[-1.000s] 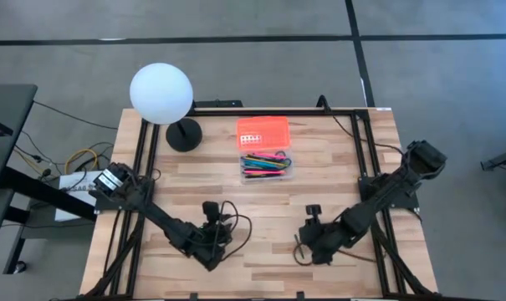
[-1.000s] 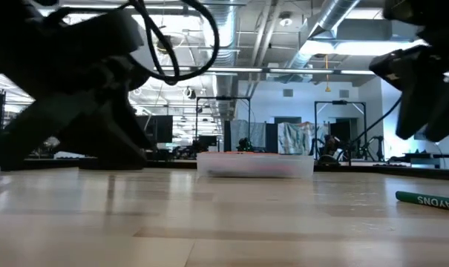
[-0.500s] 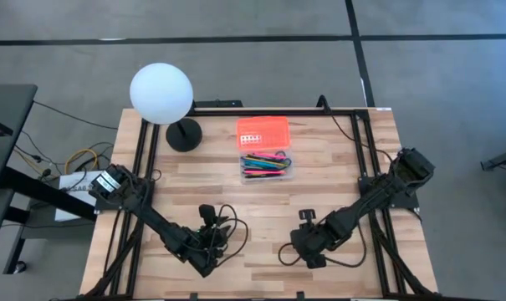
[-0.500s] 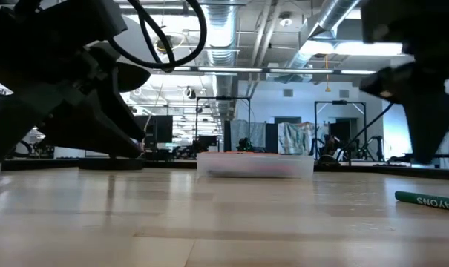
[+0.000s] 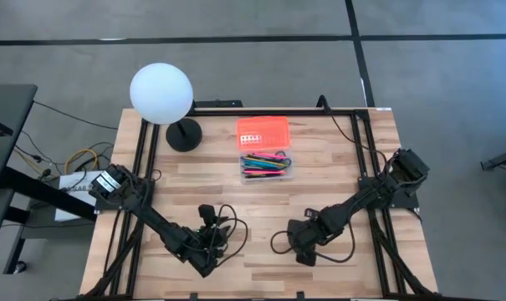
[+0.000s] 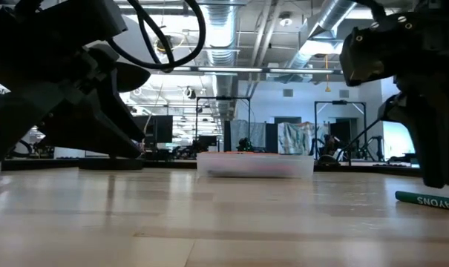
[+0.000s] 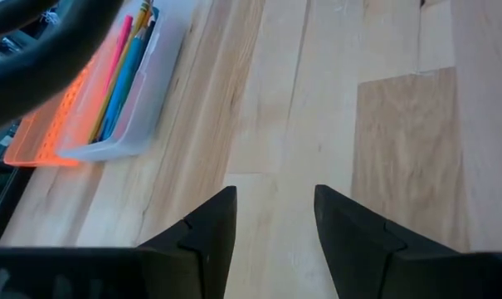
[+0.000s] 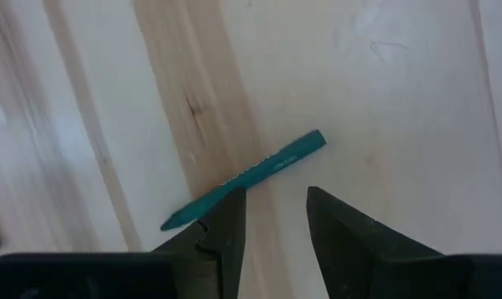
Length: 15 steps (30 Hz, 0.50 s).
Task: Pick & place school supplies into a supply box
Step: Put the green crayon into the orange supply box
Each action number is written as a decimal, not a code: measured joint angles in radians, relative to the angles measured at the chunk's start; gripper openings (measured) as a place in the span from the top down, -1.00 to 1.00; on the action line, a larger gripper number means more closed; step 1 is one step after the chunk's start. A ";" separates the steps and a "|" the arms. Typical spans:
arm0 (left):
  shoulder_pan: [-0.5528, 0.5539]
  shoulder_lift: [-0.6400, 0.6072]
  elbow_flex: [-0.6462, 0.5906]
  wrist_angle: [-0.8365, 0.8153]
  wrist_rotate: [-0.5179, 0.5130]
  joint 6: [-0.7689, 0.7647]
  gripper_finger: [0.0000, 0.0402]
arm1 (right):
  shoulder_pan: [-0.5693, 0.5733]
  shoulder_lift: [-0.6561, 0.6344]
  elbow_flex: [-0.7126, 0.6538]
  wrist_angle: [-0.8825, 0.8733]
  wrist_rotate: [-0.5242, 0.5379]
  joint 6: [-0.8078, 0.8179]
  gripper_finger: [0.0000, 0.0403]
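Wooden counter (image 5: pixel 261 201) carries everything. At lower left of the high view the left tool (image 7: pixel 271 224) hangs low over bare boards, fingers spread, nothing between them. At upper centre sits the supply box (image 5: pixel 265 165) — clear base full of pens, its orange lid (image 5: pixel 263 130) open behind it. Lower right of centre, the right tool (image 8: pixel 271 220) hovers with fingers spread, just beside a green crayon (image 8: pixel 244 179) — not touching it.
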 joint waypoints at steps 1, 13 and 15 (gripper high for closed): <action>-0.001 0.000 0.000 0.000 0.001 -0.005 0.22 | 0.000 0.000 0.000 0.000 0.000 0.013 0.41; -0.011 0.000 0.000 0.000 0.021 -0.017 0.22 | -0.020 0.024 -0.001 0.011 -0.035 0.102 0.41; -0.011 0.000 0.000 0.000 0.025 -0.025 0.22 | -0.026 0.045 0.002 0.042 -0.050 0.097 0.41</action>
